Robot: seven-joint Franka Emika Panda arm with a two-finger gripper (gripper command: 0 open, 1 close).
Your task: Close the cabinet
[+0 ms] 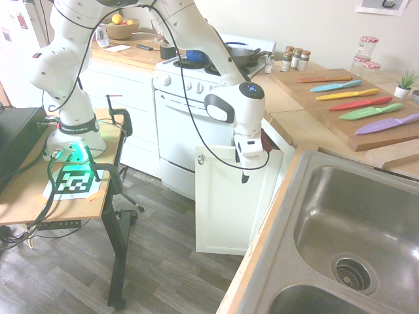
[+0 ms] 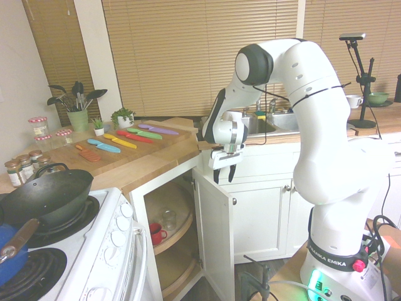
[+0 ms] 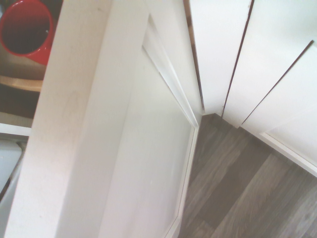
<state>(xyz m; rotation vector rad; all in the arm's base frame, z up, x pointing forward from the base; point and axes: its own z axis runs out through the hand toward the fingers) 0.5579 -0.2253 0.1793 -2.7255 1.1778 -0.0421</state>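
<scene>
From here I see the cabinet (image 2: 188,244) standing open, its door (image 1: 226,203) swung well out into the room, between the stove (image 1: 190,111) and the sink (image 1: 357,229) run of counter. The knob (image 1: 201,159) sits near the door's top corner, on the face turned away from the stove. My gripper (image 2: 221,175) hangs at the door's top edge, near the corner away from the knob, fingers pointing down and spread apart with nothing between them; I cannot tell whether they touch the door. In the second exterior view the opening shows curved wooden shelves inside, with a red cup (image 2: 155,232) and a glass jar (image 2: 168,219) on the upper shelf, near its front edge. The wrist view looks down along the door's top edge and recessed panel (image 3: 143,163), with the red cup just past the edge on the inside and grey wood floor (image 3: 242,193) on the other side. On the counter above the cabinet, coloured knives (image 1: 357,101) lie in a row on a cutting board (image 1: 386,134), and a wok (image 2: 45,195) sits on the stove.
</scene>
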